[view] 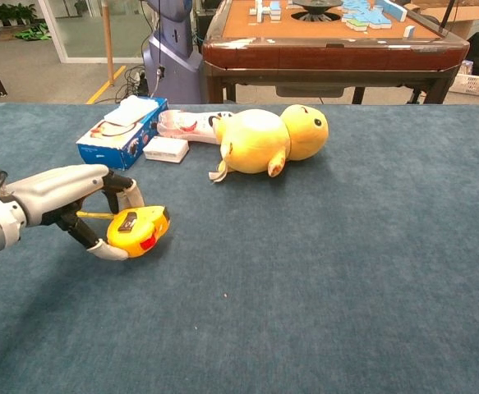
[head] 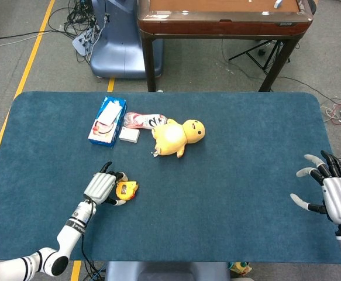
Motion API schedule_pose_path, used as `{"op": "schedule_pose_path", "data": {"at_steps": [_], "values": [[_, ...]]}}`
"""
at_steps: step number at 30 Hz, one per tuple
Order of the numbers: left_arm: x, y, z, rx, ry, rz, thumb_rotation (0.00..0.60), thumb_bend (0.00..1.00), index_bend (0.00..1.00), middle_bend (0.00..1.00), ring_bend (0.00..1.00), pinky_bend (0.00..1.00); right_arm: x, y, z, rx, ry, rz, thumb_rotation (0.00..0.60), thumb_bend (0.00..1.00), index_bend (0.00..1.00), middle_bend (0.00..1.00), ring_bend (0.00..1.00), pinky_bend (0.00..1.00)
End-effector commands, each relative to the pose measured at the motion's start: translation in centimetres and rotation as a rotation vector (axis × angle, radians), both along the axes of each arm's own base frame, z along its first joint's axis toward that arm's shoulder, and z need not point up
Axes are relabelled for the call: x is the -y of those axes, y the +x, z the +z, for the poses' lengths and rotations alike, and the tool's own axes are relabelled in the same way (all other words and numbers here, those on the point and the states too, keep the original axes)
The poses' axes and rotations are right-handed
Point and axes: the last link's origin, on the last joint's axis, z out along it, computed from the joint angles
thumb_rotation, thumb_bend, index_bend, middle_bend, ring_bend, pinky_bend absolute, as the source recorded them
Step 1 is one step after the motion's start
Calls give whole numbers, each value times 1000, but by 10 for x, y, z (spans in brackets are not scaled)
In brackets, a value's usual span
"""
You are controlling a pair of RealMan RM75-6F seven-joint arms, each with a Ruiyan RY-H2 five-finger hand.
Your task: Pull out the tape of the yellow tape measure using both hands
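Over on the near left, gripping the tape measure (view: 137,231) with left hand (view: 66,197), right hand (head: 336,196) hanging spread wide, well apart.

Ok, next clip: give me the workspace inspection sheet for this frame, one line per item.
Surface: blue table, no spills seen.
Job's things: yellow tape measure tilted up in the left robot hand's grasp; whether it clears the cloth cannot be told.
Clutter: yellow duck plush, blue box, small white box, printed pouch.
Robot hands: left robot hand grips the tape measure; right robot hand open at the table's right edge, holding nothing.
Cables: bundle on floor behind table.
Surroundings: wooden game table, blue machine base.
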Motion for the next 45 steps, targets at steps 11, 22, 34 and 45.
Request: {"op": "schedule_pose_path", "data": {"at_steps": [11, 22, 34, 45], "values": [[-6, 40, 32, 322, 7, -105, 600, 134, 559, 592, 370, 11, 37, 58, -35, 151, 185, 111, 600, 210, 414, 156, 37, 0], [1, 88, 45, 389, -4, -205, 600, 134, 547, 593, 370, 11, 69, 112, -81, 197, 324, 224, 600, 209, 413, 146, 35, 0], [-1, 119, 42, 385, 6, -248, 600, 134, 543, 592, 366, 11, 92, 163, -118, 259, 398, 278, 600, 211, 413, 145, 33, 0], [-5, 125, 39, 381, 19, -230, 600, 134, 542, 592, 366, 11, 104, 193, -140, 299, 439, 290, 600, 210, 413, 129, 19, 0]]}}
